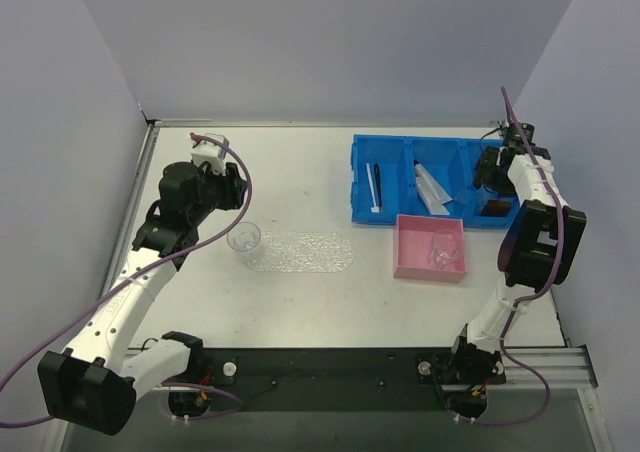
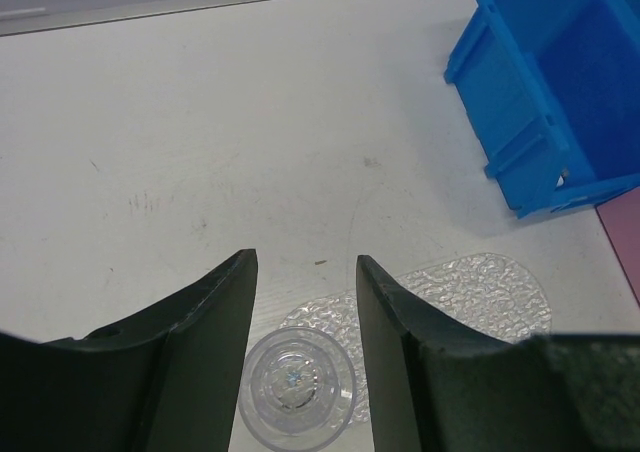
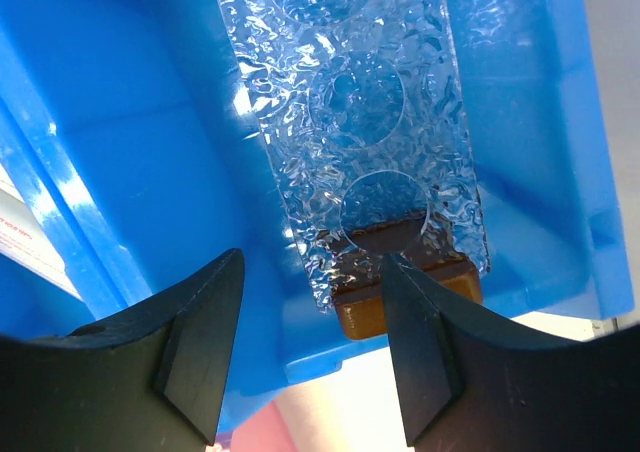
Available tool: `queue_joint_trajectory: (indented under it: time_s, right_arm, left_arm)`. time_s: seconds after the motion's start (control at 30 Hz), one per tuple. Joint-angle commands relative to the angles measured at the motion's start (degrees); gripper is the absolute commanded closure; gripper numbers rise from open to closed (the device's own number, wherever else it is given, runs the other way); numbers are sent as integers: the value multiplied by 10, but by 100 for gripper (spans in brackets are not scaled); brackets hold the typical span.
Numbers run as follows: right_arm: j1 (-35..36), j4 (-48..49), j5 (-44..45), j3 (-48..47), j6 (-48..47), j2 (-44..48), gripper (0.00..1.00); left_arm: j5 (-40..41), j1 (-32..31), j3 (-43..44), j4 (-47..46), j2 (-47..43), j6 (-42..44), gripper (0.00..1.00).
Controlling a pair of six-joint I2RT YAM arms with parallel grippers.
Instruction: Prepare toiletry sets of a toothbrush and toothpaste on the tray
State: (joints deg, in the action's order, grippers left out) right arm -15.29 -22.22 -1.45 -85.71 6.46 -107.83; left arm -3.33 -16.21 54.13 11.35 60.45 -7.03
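– Toothbrushes [image 1: 373,187] first: how will they handle?

– Light and stiff, I'd judge, but pencil-thin, so they could roll or slip out of a loose pinch. Best taken across the middle of the handle. One is black and one white, and they lie side by side in the left compartment of the blue bin [image 1: 357,182].

– And the toothpaste tubes [image 1: 430,187]?

– Middle compartment of that bin. Two small silvery-white wedges, close together. Probably soft, so I'd grip the fatter body, not the flat crimp.

– Where is the tray [image 1: 310,252]?

– On the surface [image 1: 300,172], on the near side of the bin and off to its left. It is a clear, textured, long oval with no brush or tube on it yet. A clear cup [image 1: 244,238] stands at its end farther from the bin; whether on it or just beside it, I cannot tell.

– The arms?

– The right arm [image 1: 535,237] reaches into the bin's right compartment. Its jaws are apart and clamped on nothing, over a clear textured strip [image 3: 360,102] and a brown block [image 3: 400,307]. The left arm [image 1: 130,292] hangs well left of the bin, jaws apart above that cup, not gripping it. A pink box [image 1: 399,247] sits just near of the bin.
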Motion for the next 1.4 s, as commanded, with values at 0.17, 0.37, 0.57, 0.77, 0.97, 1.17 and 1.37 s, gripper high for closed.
queue_joint_trajectory:
  time_s: [0.17,0.37,0.57,0.77,0.97,1.17,1.37]
  right_arm:
    - [8,6,8,-17,-23,-18,50]
    - [11,11,9,-17,-35,-33,51]
    - [13,22,5,-15,-44,-45,53]
    - [18,26,-4,-23,-52,-61,59]
    - [18,25,0,-25,-58,-78,61]
    - [18,22,-3,-30,-59,-89,69]
    - [18,19,-6,-34,-61,-84,92]
  left_arm:
    - [-9,-3,19,-19,3,-1,46]
    - [-7,-3,22,-15,7,0,46]
    - [-7,-3,22,-13,10,1,46]
    - [-7,-3,25,-12,14,2,46]
    - [-7,-3,26,-10,19,3,45]
    - [-7,-3,26,-7,21,3,45]
    - [-7,-3,27,-7,21,3,45]
